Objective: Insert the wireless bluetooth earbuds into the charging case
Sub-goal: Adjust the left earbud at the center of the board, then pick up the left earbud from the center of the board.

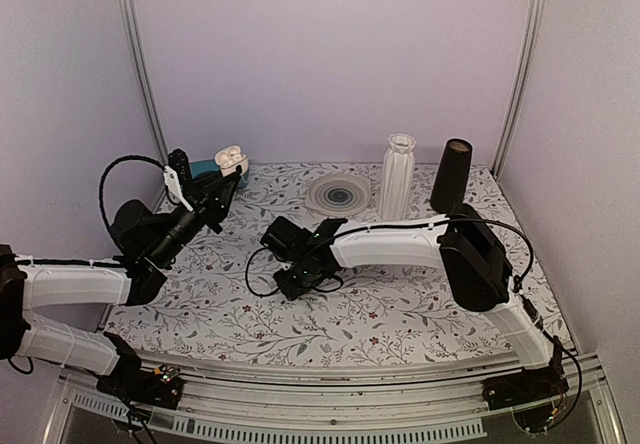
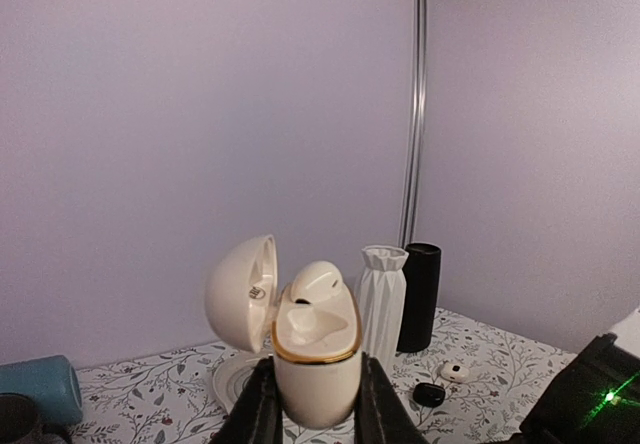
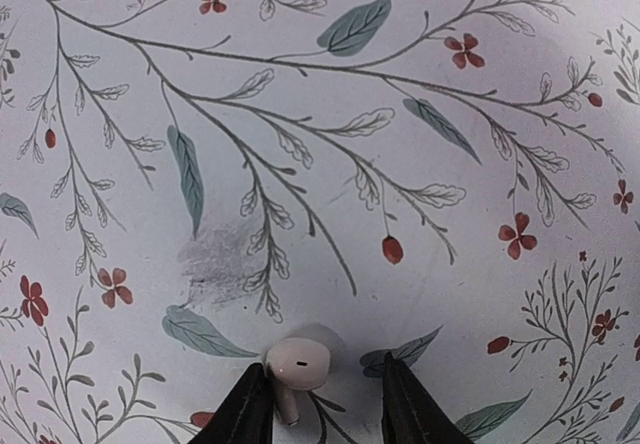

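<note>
The white charging case (image 2: 315,374) is held upright off the table, my left gripper (image 2: 317,409) shut on its lower body. Its lid hangs open to the left, and one white earbud (image 2: 318,282) sits in the far well; the near well is empty. In the top view the case (image 1: 232,157) shows at the back left, above the left gripper (image 1: 215,192). A second earbud (image 3: 298,364) lies on the floral table between the open fingers of my right gripper (image 3: 322,389). It touches the left finger, with a gap to the right finger (image 3: 400,404).
At the back stand a white ribbed vase (image 1: 398,176), a black cylinder (image 1: 452,175) and a round plate (image 1: 338,194). A teal mug (image 1: 205,169) sits behind the left gripper. A small white pod (image 2: 455,371) and a black pod (image 2: 430,394) lie on the cloth.
</note>
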Robot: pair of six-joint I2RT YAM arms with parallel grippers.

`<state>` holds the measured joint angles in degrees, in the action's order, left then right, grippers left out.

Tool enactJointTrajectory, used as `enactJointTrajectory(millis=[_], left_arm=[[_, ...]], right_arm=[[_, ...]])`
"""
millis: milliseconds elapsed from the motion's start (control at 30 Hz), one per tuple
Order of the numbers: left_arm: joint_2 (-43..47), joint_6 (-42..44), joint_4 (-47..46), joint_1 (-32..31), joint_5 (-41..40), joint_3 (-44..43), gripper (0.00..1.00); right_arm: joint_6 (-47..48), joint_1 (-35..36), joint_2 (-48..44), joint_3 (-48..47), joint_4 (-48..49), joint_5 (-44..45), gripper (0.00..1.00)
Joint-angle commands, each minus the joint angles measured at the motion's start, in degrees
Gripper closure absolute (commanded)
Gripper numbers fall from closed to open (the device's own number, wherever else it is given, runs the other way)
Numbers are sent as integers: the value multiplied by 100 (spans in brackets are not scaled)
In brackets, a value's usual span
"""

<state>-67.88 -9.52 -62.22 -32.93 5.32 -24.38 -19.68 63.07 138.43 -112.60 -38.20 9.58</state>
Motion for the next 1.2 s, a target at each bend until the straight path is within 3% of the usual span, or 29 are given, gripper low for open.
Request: enactJointTrajectory(millis=[0, 467, 1167], left_arm=[[-21, -22, -82, 82, 8, -31, 100], [-74, 2, -99, 85, 37, -101, 100], [-120, 55, -81, 105, 45, -184, 100]], right_arm=[[107, -121, -240, 407, -23, -399, 61], [-140, -184, 84, -158, -290, -805, 61], [25, 23, 781, -1145, -987, -70, 68]])
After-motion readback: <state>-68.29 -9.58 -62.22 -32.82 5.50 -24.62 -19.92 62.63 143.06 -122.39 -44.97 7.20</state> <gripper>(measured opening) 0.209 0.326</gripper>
